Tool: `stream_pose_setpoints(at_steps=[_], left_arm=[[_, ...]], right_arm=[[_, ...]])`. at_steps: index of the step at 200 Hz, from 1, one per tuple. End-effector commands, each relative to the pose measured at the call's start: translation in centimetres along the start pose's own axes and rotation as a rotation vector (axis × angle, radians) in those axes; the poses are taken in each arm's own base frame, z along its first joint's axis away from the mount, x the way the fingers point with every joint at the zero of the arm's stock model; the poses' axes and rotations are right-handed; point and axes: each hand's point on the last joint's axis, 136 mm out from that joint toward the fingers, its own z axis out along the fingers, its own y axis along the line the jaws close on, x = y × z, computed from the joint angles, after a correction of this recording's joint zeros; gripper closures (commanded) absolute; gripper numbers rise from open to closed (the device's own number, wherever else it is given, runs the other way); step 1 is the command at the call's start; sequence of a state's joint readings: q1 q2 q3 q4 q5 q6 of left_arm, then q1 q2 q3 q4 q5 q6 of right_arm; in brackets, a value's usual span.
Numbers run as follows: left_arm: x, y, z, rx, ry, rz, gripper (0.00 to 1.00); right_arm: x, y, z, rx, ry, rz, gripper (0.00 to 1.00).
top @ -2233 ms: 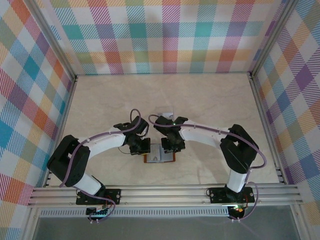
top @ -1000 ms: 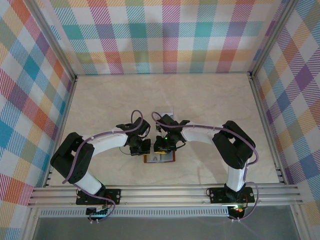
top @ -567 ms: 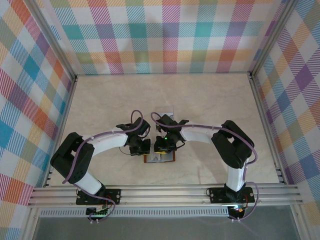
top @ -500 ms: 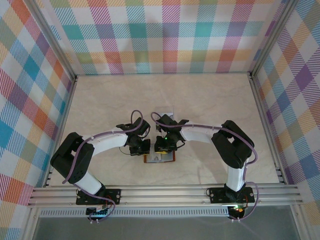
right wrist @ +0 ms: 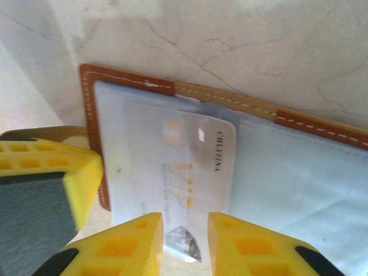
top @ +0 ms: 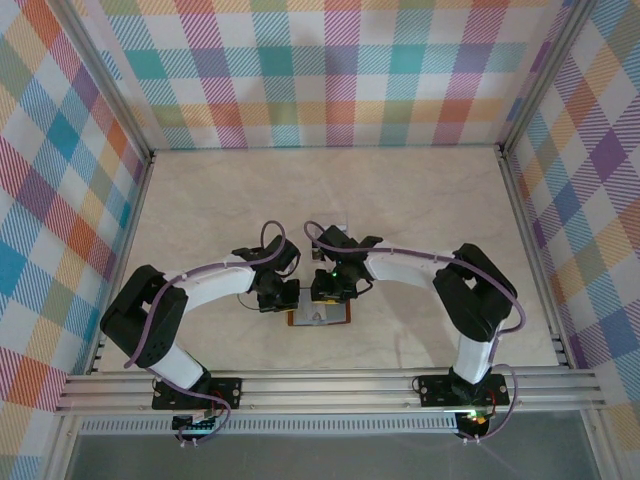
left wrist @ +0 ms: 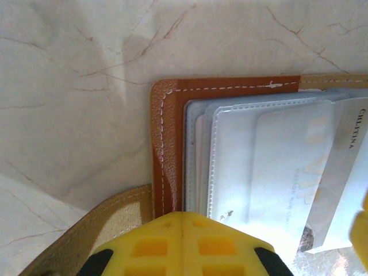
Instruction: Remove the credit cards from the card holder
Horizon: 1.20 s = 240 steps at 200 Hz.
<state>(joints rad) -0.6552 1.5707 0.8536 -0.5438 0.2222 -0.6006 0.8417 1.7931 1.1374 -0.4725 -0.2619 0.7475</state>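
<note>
Holder (top: 320,317): lies open and flat on the counter (top: 420,220), between my two hands. It is brown leather outside, with pale clear sleeves (left wrist: 230,155) stacked inside.
Left hand (left wrist: 183,230): clenched, with nothing visible between the fingers. The tips sit at the holder's left rim, by the look pinning it down.
Right hand (right wrist: 185,230): released, pads apart with a clear gap. It is over the holder's middle, and the card's near end shows in that gap. I cannot tell whether either pad touches it.
Card (right wrist: 192,167): pale with faint gold lettering, lying a little askew across the holder's middle. It seems to be part-way out of its sleeve.
Handling: I judge the card light, thin and stiff, with a slick face, so a loose pinch would likely slide off. The sleeve is soft and may cling or lift with it. The holder is light enough to drag along unless I keep it pinned.
Where to take hold: the card's free end clear of the sleeve, one pad on each flat face, pulling along the sleeve's opening.
Counter: pale marbled surface on the holder's far side.
</note>
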Motion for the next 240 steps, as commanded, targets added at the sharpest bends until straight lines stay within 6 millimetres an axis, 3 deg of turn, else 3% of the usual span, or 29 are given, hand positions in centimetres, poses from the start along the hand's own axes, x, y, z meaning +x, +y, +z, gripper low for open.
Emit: stream_pose_setpoints(at_steps=[1, 27, 64, 125, 240], left_arm=[[-0.4, -1.2, -1.9, 0.015, -0.035, 0.037, 0.95], [-0.8, -2.5, -2.5, 0.035, -0.049, 0.061, 0.95], [-0.4, -3.6, -1.1, 0.041, -0.018, 0.077, 0.95], [0.1, -1.0, 1.1, -0.079, 0.011, 0.082, 0.95], [0.4, -0.1, 1.2, -0.112, 0.012, 0.085, 0.95]], right_arm=[[-0.4, 0.6, -1.3, -0.029, -0.017, -0.009, 0.71], [-0.5, 0.4, -1.1, -0.052, -0.009, 0.001, 0.71], [-0.7, -0.1, -0.7, -0.056, 0.003, 0.012, 0.71], [-0.8, 0.2, 0.2, -0.086, 0.029, 0.015, 0.71], [-0.7, -1.4, 1.9, -0.042, 0.061, 0.036, 0.68]])
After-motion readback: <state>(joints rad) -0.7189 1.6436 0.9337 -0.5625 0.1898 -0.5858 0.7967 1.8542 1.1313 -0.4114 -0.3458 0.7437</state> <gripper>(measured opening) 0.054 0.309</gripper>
